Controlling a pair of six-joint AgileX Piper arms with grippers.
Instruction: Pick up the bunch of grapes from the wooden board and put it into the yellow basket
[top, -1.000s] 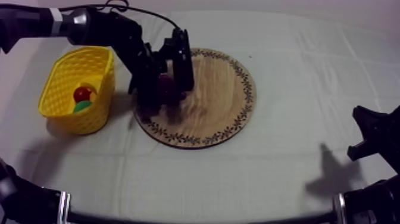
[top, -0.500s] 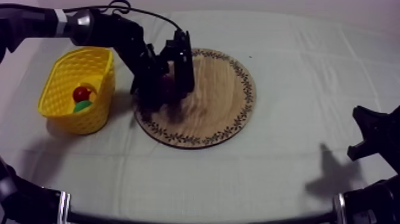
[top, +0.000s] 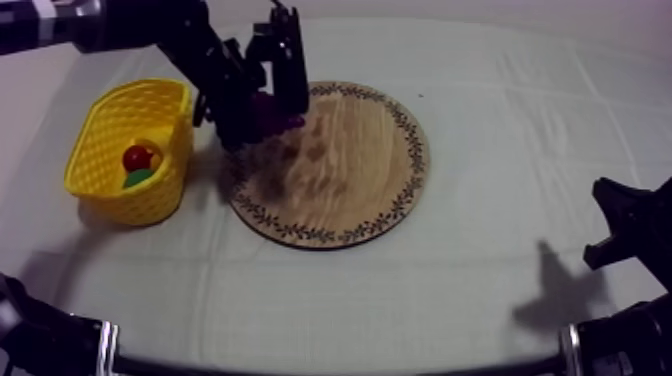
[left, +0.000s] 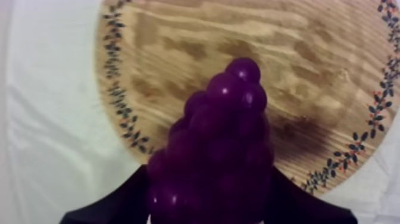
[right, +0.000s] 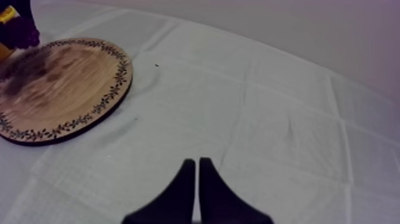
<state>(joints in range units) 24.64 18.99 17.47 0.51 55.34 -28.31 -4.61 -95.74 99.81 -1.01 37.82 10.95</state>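
Observation:
The purple bunch of grapes (top: 274, 109) hangs in the air over the left rim of the round wooden board (top: 350, 170), and my left gripper (top: 268, 100) is shut on it. In the left wrist view the grapes (left: 220, 149) sit between the two black fingers (left: 116, 205), with the board (left: 196, 47) well below them. The yellow basket (top: 100, 150) stands to the left of the board, a short way from the grapes. My right gripper (right: 197, 170) is shut on nothing, its fingers lying together as a narrow wedge. It hangs above the table's right (top: 620, 235).
Inside the basket lie a small red fruit (top: 137, 157) and a green piece (top: 138, 179). From the right wrist view the board (right: 59, 89) lies far off, with the grapes (right: 21, 33) over its far edge. Bare cloth spreads right of the board.
My left gripper has risen off the board with the grapes in it and shifted a little towards the basket. The right arm has not moved.

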